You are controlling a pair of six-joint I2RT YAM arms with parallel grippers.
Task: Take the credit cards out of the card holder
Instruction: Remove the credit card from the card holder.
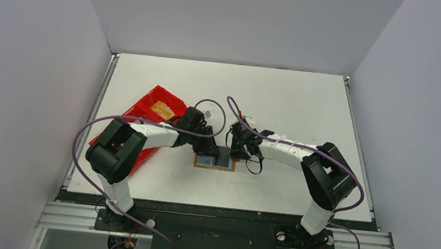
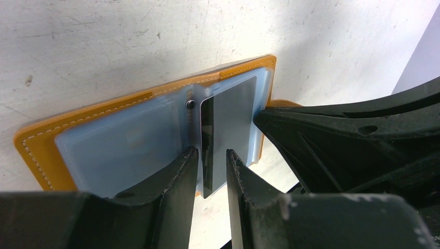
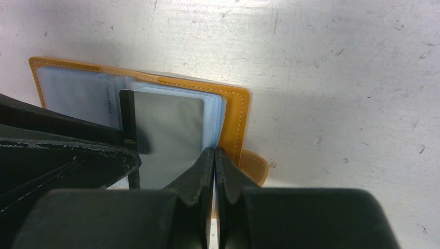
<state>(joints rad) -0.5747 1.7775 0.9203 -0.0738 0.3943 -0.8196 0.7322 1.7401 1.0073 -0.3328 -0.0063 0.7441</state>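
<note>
Lying open and flat on the table, under both grippers and near the red tray, the card holder shows its clear sleeves face up. One grey card, with a dark stripe down one long edge, sits in the sleeve on the half nearer the closing tab. Its near end appears to poke a little past the holder's rim.

The left gripper stands part open, its two fingertips set on either side of that striped edge at the card's near end. Nothing is visibly pinched between them (the card shows its broad face to the wrist camera, not its thin edge, so this is no grip across the faces). The right gripper is fully closed, its joined tips touching down at the card's other long edge, on the tab side. Whether a sliver of sleeve is nipped there I cannot tell.

The coming move turns on one relation. The card's long axis runs in line with the left fingers and across the holder's length, so the card lies straight ahead of the left gripper, end-on, and the right one meets it end-on too. Being part open, the left arm is better placed to draw the card out lengthwise toward itself, with the right tips pinning the holder down. The likeliest risk, I judge, is the whole holder sliding along with the card.
</note>
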